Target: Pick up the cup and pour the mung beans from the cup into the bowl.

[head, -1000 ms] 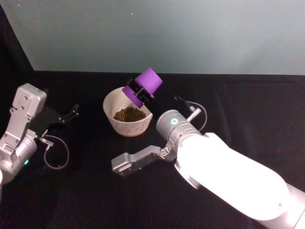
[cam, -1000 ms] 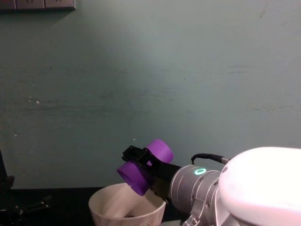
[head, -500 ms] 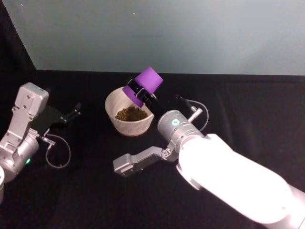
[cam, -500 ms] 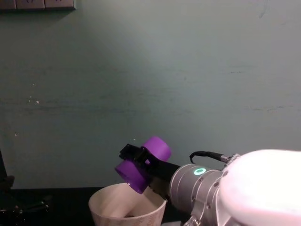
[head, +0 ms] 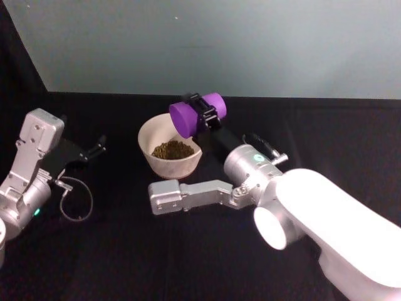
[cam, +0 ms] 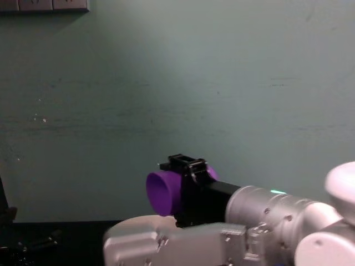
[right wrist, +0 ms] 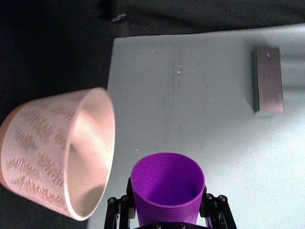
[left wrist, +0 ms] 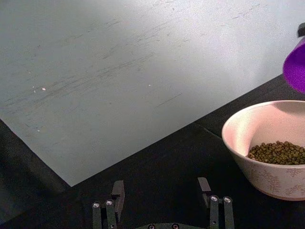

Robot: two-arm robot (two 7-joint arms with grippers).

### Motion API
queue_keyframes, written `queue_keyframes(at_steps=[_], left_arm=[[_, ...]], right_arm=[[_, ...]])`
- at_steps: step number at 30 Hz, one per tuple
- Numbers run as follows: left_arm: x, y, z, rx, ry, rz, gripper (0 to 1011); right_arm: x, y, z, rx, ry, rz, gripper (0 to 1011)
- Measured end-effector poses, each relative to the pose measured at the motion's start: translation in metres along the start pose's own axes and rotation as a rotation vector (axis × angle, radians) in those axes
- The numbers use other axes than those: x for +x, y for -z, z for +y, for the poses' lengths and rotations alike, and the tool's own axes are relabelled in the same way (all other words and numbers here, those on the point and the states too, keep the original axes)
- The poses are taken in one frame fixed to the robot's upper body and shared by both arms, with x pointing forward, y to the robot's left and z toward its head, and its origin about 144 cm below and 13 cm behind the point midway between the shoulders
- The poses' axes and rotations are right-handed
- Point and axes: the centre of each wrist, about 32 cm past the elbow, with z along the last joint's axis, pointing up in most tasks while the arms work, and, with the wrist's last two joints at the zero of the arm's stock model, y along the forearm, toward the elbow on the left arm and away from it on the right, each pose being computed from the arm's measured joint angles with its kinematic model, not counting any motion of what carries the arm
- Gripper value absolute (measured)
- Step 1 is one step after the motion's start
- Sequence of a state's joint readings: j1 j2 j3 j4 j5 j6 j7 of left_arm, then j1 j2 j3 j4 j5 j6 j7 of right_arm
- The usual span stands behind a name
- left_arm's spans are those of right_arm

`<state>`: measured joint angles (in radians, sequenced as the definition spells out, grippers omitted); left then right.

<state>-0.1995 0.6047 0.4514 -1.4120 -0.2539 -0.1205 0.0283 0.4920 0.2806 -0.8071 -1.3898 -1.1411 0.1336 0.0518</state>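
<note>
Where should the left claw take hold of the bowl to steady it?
Probably pinch the bowl at its left rim from above, nearest the open left claw: the wall is thin, the outside tapers downward, and the right claw holds the cup tipped over the far-right rim.

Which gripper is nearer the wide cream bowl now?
Right. The right gripper holds the purple plastic cup over the cream bowl; the left gripper sits apart, to its left.

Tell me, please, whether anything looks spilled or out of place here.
Nothing stands out. The mung beans lie inside the bowl, none visibly on the table; the right claw holds the empty cup sideways above the rim; the left claw rests at the table's left.
</note>
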Motion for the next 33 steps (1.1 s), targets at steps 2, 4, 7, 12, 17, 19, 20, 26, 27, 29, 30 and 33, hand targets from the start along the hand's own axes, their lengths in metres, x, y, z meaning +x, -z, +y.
queue_keyframes(at_steps=[2, 4, 7, 12, 17, 19, 20, 26, 27, 29, 30, 33], left_arm=[[0.0, 0.0, 0.0, 0.0, 0.0, 0.0, 1000], [0.0, 0.0, 0.0, 0.0, 0.0, 0.0, 1000], [0.0, 0.0, 0.0, 0.0, 0.0, 0.0, 1000], [0.0, 0.0, 0.0, 0.0, 0.0, 0.0, 1000], [0.0, 0.0, 0.0, 0.0, 0.0, 0.0, 1000], [0.0, 0.0, 0.0, 0.0, 0.0, 0.0, 1000], [0.0, 0.0, 0.0, 0.0, 0.0, 0.0, 1000], [0.0, 0.0, 0.0, 0.0, 0.0, 0.0, 1000], [0.0, 0.0, 0.0, 0.0, 0.0, 0.0, 1000], [0.0, 0.0, 0.0, 0.0, 0.0, 0.0, 1000], [0.0, 0.0, 0.0, 0.0, 0.0, 0.0, 1000], [0.0, 0.0, 0.0, 0.0, 0.0, 0.0, 1000]], right_arm=[[-0.001, 0.002, -0.003, 0.003, 0.003, 0.063, 723], [-0.001, 0.006, -0.007, 0.012, 0.007, 0.15, 723], [-0.003, 0.011, -0.012, 0.023, 0.017, 0.257, 723], [-0.007, 0.02, -0.02, 0.033, 0.04, 0.413, 723], [-0.013, 0.032, -0.026, 0.047, 0.059, 0.573, 723], [-0.017, 0.037, -0.028, 0.054, 0.065, 0.651, 723], [-0.019, 0.039, -0.029, 0.057, 0.065, 0.679, 723], [-0.033, 0.053, -0.037, 0.068, 0.083, 0.89, 723], [-0.038, 0.057, -0.039, 0.071, 0.088, 0.942, 723], [-0.042, 0.06, -0.041, 0.074, 0.087, 0.991, 723], [-0.046, 0.063, -0.042, 0.077, 0.092, 1.035, 723], [-0.057, 0.07, -0.046, 0.086, 0.095, 1.129, 723]])
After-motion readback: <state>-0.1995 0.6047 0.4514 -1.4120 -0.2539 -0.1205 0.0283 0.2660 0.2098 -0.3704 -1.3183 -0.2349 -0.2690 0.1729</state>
